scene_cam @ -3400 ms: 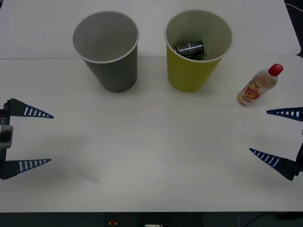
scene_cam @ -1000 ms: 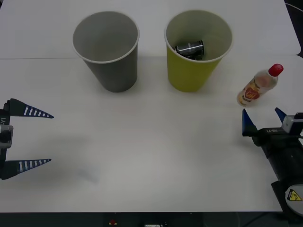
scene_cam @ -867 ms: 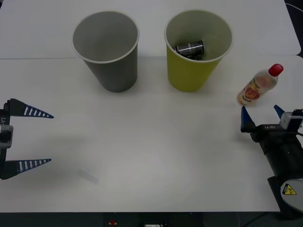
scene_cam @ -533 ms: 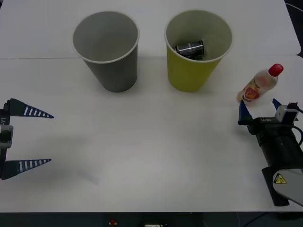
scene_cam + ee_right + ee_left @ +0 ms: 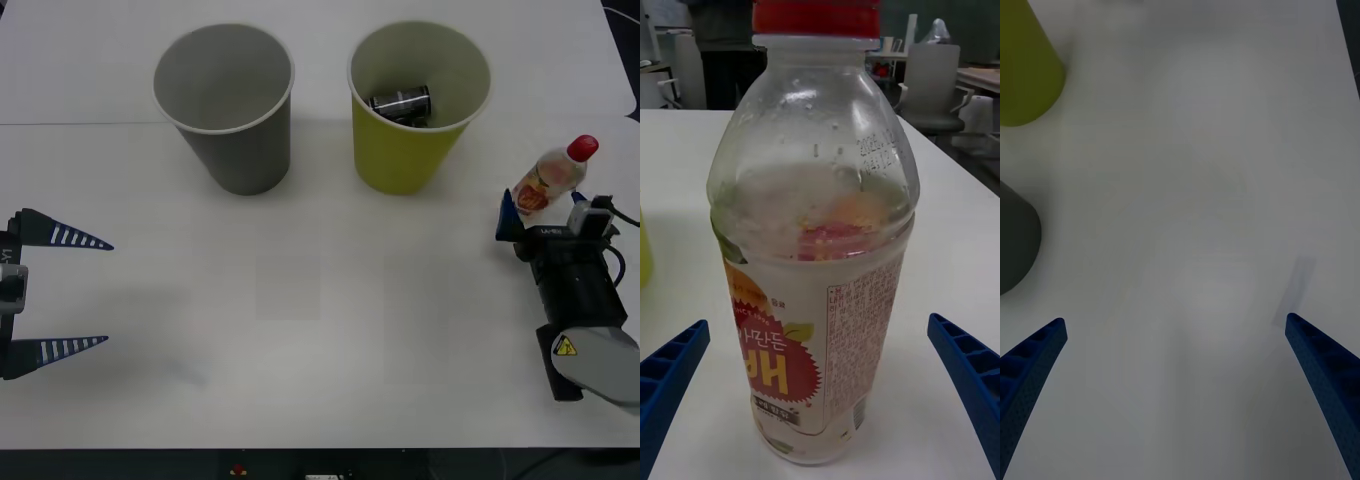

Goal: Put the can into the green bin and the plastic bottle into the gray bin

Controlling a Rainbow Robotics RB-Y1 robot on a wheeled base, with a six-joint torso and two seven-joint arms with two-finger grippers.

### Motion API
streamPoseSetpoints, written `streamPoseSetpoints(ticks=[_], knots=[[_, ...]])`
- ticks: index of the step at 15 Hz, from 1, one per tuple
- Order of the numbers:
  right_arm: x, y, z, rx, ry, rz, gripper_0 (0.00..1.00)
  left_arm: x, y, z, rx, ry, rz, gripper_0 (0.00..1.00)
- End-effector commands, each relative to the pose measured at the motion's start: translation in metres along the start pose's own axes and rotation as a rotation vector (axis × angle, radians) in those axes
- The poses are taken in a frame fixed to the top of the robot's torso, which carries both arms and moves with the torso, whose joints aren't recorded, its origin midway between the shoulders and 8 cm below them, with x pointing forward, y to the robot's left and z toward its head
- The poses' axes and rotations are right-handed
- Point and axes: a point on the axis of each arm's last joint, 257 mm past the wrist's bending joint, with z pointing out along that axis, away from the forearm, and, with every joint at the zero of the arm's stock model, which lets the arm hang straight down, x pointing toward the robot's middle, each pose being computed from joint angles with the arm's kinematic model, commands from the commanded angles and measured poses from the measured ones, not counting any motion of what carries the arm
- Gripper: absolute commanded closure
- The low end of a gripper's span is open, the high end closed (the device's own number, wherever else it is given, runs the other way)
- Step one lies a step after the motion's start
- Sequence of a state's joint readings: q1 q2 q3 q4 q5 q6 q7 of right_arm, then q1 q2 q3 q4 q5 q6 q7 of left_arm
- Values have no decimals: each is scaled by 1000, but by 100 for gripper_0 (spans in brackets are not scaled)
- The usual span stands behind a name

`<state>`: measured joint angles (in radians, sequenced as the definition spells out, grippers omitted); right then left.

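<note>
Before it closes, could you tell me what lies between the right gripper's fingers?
The plastic bottle stands upright between the open right gripper's fingers in the right wrist view.

The green bin (image 5: pixel 418 110), a tall yellow-green tapered cup with a pale rim, is standing upright on the white bench (image 5: pixel 320 330). The can (image 5: pixel 400 102), small and dark with a pale label band, is lying on its side inside it. The gray bin (image 5: pixel 224 108) is standing upright to the left of the green bin, well apart. The plastic bottle (image 5: pixel 548 181), clear with a red cap and orange-red label, is standing to the right of the green bin.
</note>
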<state>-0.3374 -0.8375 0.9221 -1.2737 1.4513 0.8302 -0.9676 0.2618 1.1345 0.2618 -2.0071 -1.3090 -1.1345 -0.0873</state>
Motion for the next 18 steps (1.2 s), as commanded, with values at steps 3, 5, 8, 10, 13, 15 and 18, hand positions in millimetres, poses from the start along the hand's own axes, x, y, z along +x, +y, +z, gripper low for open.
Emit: streamPoseSetpoints(ticks=[3, 5, 8, 10, 13, 15, 18], knots=[[-4, -1, 17, 23, -14, -11, 0, 0, 0, 0, 0, 0, 0, 0], [-5, 0, 21, 32, -13, -5, 0, 0, 0, 0, 0, 0, 0, 0], [-9, 2, 28, 32, -11, -8, 0, 0, 0, 0, 0, 0, 0, 0], [-8, 0, 33, 42, -13, -28, 12, 0, 0, 0, 0, 0, 0, 0], [-9, 0, 40, 45, -10, -40, 100, 0, 0, 0, 0, 0, 0, 0], [-7, 1, 40, 41, -3, -41, 100, 0, 0, 0, 0, 0, 0, 0], [-8, 2, 40, 33, -9, -55, 100, 0, 0, 0, 0, 0, 0, 0]])
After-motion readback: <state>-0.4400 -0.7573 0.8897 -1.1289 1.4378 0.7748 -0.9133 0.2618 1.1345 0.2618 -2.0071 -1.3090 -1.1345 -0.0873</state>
